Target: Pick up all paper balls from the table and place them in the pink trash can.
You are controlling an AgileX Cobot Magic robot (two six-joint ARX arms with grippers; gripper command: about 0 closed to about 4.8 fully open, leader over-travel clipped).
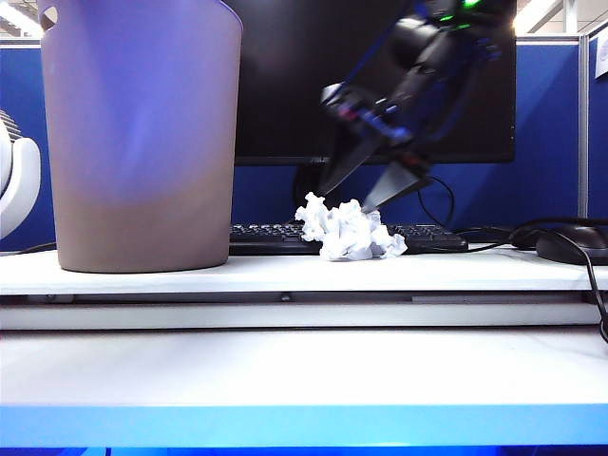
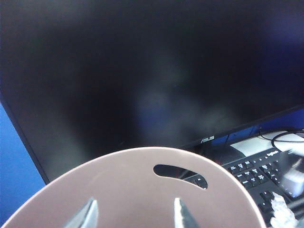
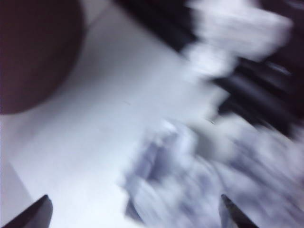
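The pink trash can (image 1: pixel 142 142) is dull mauve-grey, and the white paper balls are bright white with bluish shadows. The table (image 1: pixel 304 370) is white, the keyboard (image 1: pixel 427 236) and monitor (image 1: pixel 285 76) black, the partition (image 1: pixel 546 133) deep blue

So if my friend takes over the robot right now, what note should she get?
Left pincer: open, empty, over the mouth of the pink trash can.
Right pincer: open wide, just above a white paper ball; whether its tips touch it is unclear.
White balls: on the table in front of the keyboard, beside the can.
Done: no ball seen inside the can, its inside hardly shows.
Left: grab the white ball, drop it in the can. No brown ball is in view.
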